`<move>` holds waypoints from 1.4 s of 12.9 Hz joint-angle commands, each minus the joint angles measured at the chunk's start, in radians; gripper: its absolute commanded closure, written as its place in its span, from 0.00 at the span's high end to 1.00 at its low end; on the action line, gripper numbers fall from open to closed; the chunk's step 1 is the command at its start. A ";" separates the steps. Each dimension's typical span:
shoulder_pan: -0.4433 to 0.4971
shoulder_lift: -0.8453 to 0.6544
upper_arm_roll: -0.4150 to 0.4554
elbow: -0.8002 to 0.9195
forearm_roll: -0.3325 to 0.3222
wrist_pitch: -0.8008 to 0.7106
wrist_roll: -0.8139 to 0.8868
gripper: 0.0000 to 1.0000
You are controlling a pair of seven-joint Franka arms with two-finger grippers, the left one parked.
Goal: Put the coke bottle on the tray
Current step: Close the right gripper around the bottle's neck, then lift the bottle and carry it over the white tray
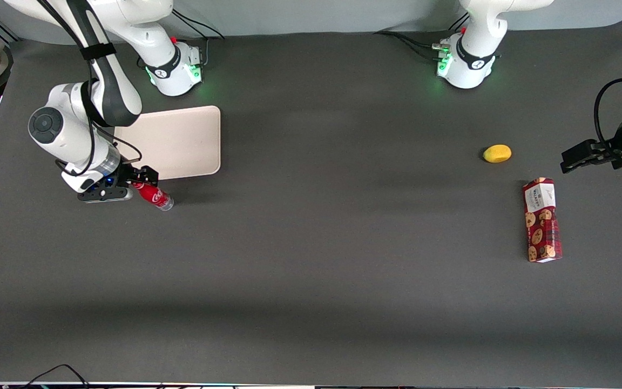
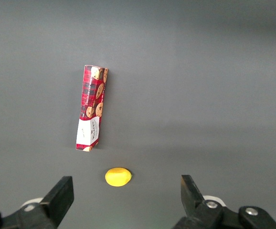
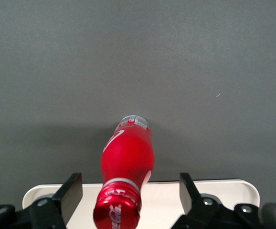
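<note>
At the left of the front frame, the gripper (image 1: 139,181) is being held open around the cap end of the coke bottle (image 1: 154,195), gripping nothing; the bottle is lying just off the tray (image 1: 181,141), long axis pointing away from it.

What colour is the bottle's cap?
Red, matching the bottle; clearest in the right wrist view, where the cap sits between the gripper's open jaws, not gripped.
</note>
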 commanded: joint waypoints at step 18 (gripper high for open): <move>-0.002 -0.295 0.004 0.250 -0.030 -0.578 -0.082 0.00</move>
